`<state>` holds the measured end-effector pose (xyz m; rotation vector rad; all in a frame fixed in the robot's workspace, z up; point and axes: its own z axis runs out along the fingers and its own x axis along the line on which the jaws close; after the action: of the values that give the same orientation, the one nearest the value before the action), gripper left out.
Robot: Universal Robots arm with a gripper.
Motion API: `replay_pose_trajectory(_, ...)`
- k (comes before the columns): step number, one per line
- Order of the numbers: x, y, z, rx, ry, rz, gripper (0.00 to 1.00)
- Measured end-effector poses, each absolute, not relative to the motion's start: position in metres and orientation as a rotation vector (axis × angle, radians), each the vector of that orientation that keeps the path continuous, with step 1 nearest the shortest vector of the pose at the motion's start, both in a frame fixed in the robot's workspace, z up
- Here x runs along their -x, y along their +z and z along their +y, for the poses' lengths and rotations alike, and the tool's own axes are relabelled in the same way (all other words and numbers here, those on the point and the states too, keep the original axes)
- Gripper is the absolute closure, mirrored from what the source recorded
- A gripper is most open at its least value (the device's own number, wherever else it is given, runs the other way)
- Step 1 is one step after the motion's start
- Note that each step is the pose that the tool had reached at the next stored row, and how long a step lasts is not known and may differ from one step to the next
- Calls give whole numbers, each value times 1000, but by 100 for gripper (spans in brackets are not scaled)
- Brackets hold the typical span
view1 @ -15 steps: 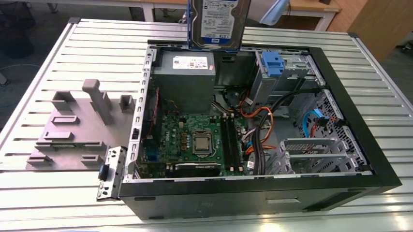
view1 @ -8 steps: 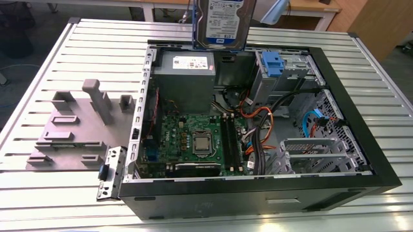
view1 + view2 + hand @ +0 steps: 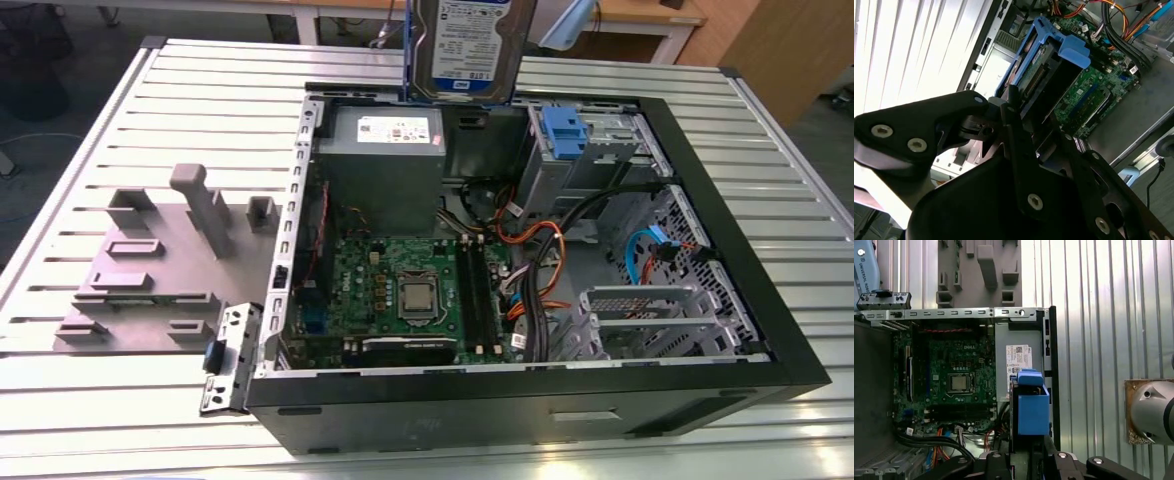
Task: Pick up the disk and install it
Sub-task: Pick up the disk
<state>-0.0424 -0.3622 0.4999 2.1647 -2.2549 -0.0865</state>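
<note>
Closest to the lens in the second wrist view, the gripper [image 3: 1029, 115] shows as black linkage plates with bright screw heads, its fingers pressed against the two sides of the disk [image 3: 1054, 55] and pinching it. The blue plastic bracket wraps the drive's edge, and the blue tab sticks out at its far end. In the first wrist view the same disk [image 3: 1031, 407] is seen edge-on, blue bracket uppermost, rising out of the gripper [image 3: 1026, 452] and hanging over the power supply [image 3: 1019, 357] with its white sticker. Beside that lies the green motherboard [image 3: 951, 375] with a processor in its socket. In the exterior view the disk [image 3: 470, 45] hangs upright at the far end of the open computer case [image 3: 534, 390], with its white-and-blue label turned toward the camera. It is raised above the grey power supply [image 3: 380, 165] and not seated in any bay. Just to the exterior view's right of it sits the metal drive cage [image 3: 567, 135], which carries a blue bracket of its own. Orange and black cables [image 3: 547, 250] run down from there beside the motherboard [image 3: 400, 290], and a blue cable [image 3: 641, 250] loops near the case's wall on that side. On the exterior view's left, a grey plastic stand [image 3: 160, 260] with upright posts rests on the slatted metal table [image 3: 160, 400], close beside the case.
</note>
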Motion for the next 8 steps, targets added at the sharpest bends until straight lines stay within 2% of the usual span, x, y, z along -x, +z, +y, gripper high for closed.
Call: replay_pose_trajectory(8,41,500,-363,-2165,-87,-2255,65)
